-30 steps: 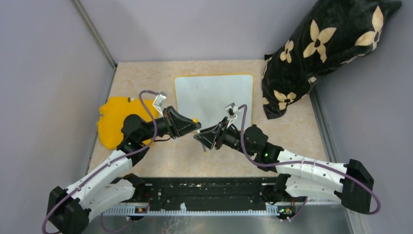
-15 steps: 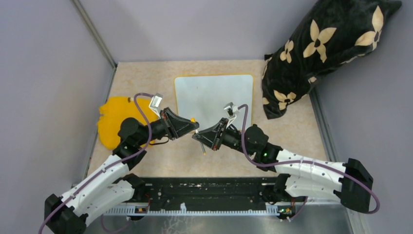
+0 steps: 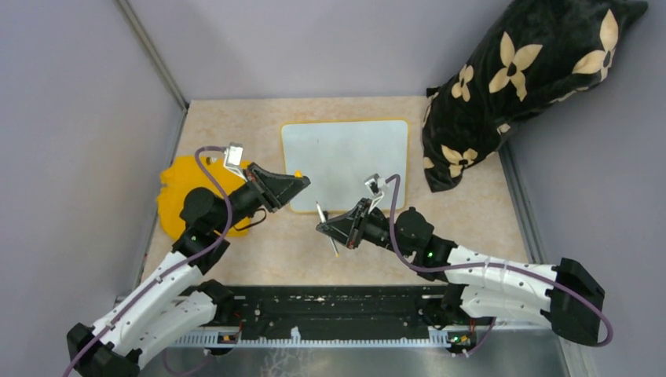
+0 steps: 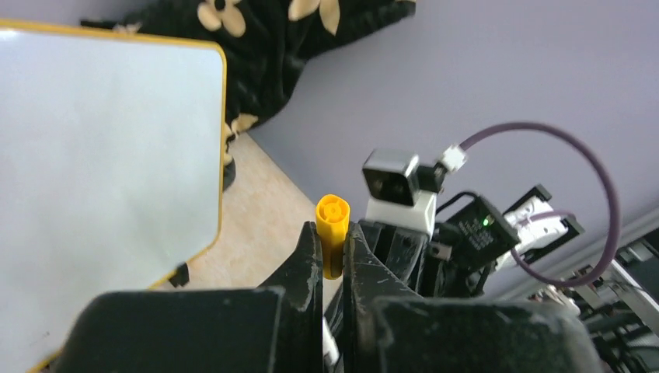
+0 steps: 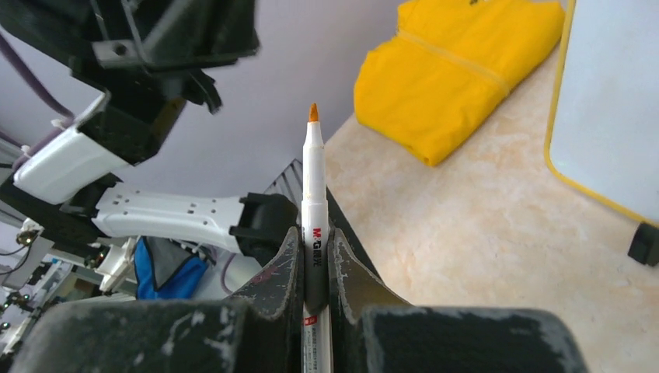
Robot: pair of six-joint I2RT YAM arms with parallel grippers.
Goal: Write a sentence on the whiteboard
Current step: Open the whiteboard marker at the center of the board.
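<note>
Beige tabletop [image 3: 236, 126] carries the whiteboard [image 3: 345, 161], flat at upper centre and apparently blank, so writing has not begun. Just below its lower edge the right pincer [image 3: 323, 226] clamps the uncapped marker [image 5: 314, 179]. Over its lower left corner the left pincer [image 3: 302, 181] pinches the cap [image 4: 332, 233]. Next, I judge, the marker's tip must come down onto the whiteboard.

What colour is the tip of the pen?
The tip is orange, on a white pen. It shows best in the right wrist view.
</note>
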